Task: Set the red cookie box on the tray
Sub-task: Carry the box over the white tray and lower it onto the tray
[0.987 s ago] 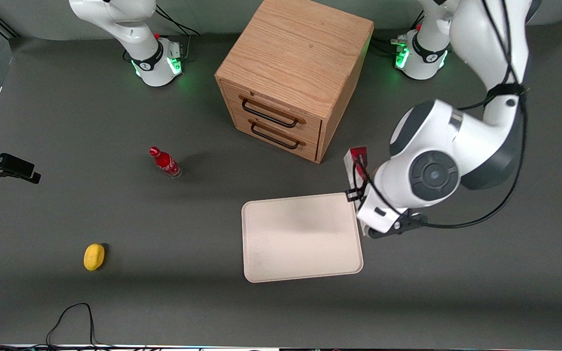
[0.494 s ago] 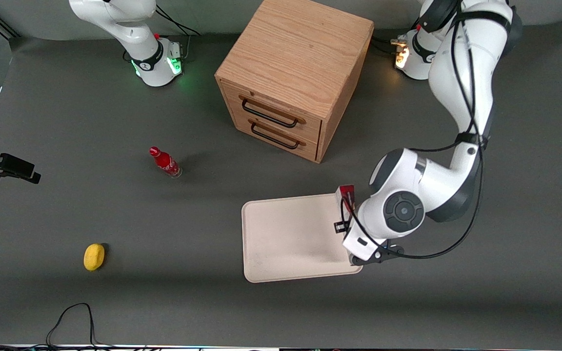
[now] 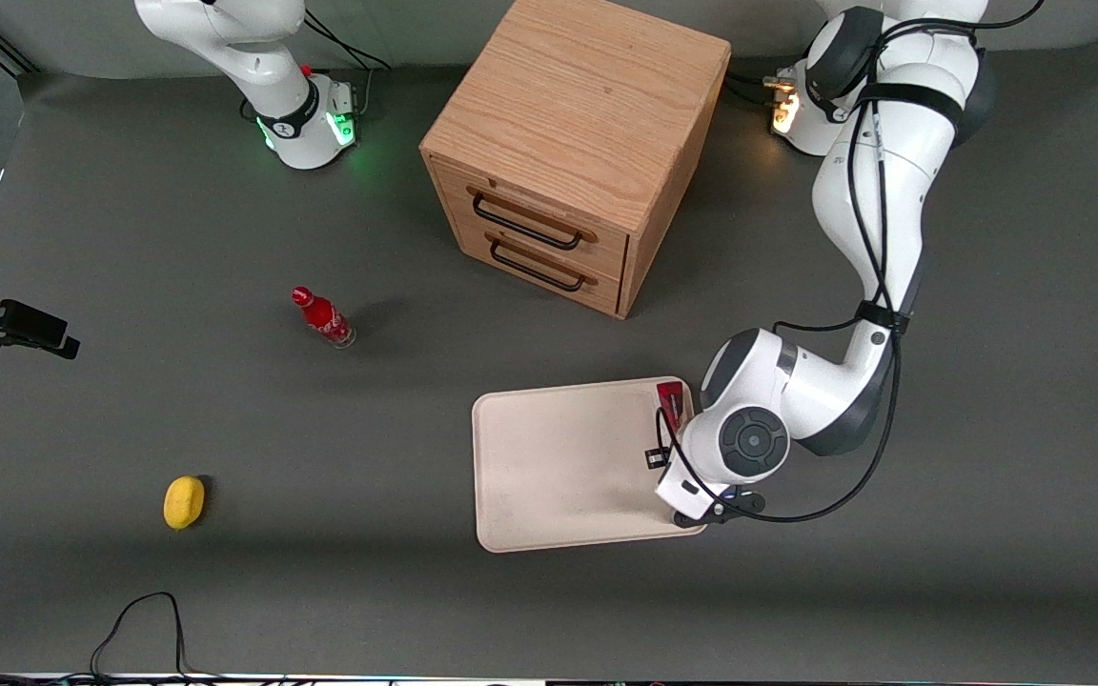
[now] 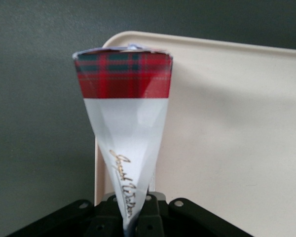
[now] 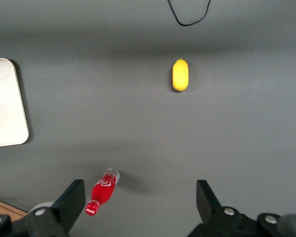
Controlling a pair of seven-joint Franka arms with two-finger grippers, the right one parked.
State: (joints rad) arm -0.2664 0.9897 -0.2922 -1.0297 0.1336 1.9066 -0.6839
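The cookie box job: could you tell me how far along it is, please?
Done: the gripper is shut on the cookie box, picked up and carried to the tray. In hand: the box hangs over the tray's edge nearest the working arm. Left: lowering it onto the tray and releasing.

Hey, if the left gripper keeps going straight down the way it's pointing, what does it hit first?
Probably the tray. The left gripper is shut on the red cookie box, whose free end hangs over the tray's edge, so the box would likely touch there first, though height is unclear.

Red cookie box (image 4: 126, 123) pinched in the gripper (image 4: 130, 222), over the tray (image 4: 227, 138) edge.
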